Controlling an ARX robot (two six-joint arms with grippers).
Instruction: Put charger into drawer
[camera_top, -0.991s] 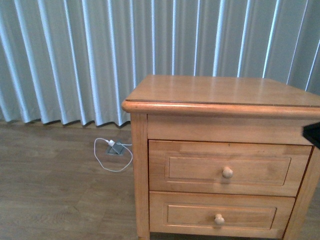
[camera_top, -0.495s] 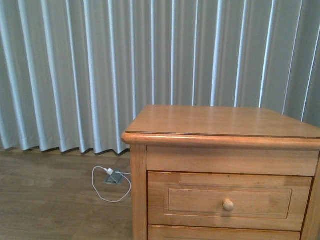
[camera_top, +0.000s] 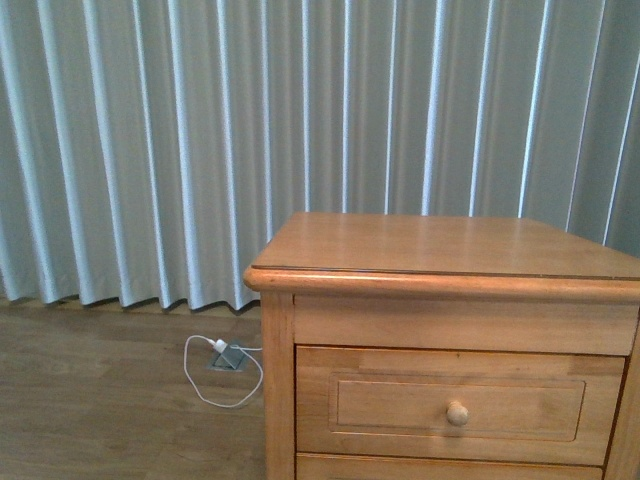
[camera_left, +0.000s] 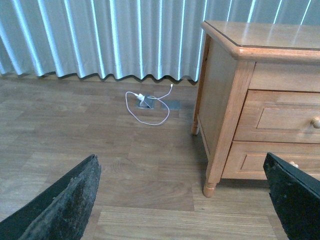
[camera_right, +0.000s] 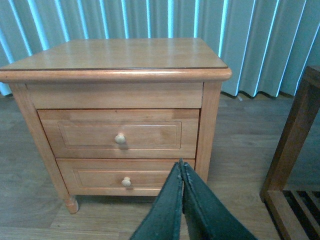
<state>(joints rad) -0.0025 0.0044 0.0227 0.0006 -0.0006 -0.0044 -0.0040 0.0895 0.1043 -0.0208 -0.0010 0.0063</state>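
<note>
1. Charger: the white plug with its white cable, on the floor to the left of the nightstand in the front and left wrist views.
2. Drawer (camera_top: 460, 405): upper drawer of the nightstand, pushed shut, honey-coloured wood with a recessed panel front. One round pale knob (camera_top: 457, 412) sits at the panel's centre. In the right wrist view the drawer (camera_right: 120, 133) lies left of centre, knob facing the camera.
3. Lower drawer (camera_right: 127, 178): directly below at 6 o'clock from the upper one, also shut, same panel and a smaller-looking knob. In the front view only its top edge shows.
4. Nightstand (camera_top: 440, 250): bare wooden top with a rounded front edge, standing on turned feet on the floor, close in front of the curtain.
5. Right gripper (camera_right: 182, 172): dark fingers pressed together, nothing between them, hovering in front of the nightstand's lower corner.
6. Left gripper (camera_left: 185, 200): spread wide, two dark fingers at opposite lower corners of the left wrist view, holding nothing, above bare floor beside the nightstand.
7. White plug with white cable (camera_top: 220, 344): on the floor at about 9 o'clock from the nightstand in the front view, cable looped around a grey floor socket (camera_top: 230, 356).
8. Curtain (camera_top: 200, 140): pale grey-blue pleats across the background.
9. Floor (camera_left: 100, 140): brown wood planks.
10. Dark wooden frame (camera_right: 295, 150): at 3 o'clock from the nightstand in the right wrist view; its kind cannot be told.
</note>
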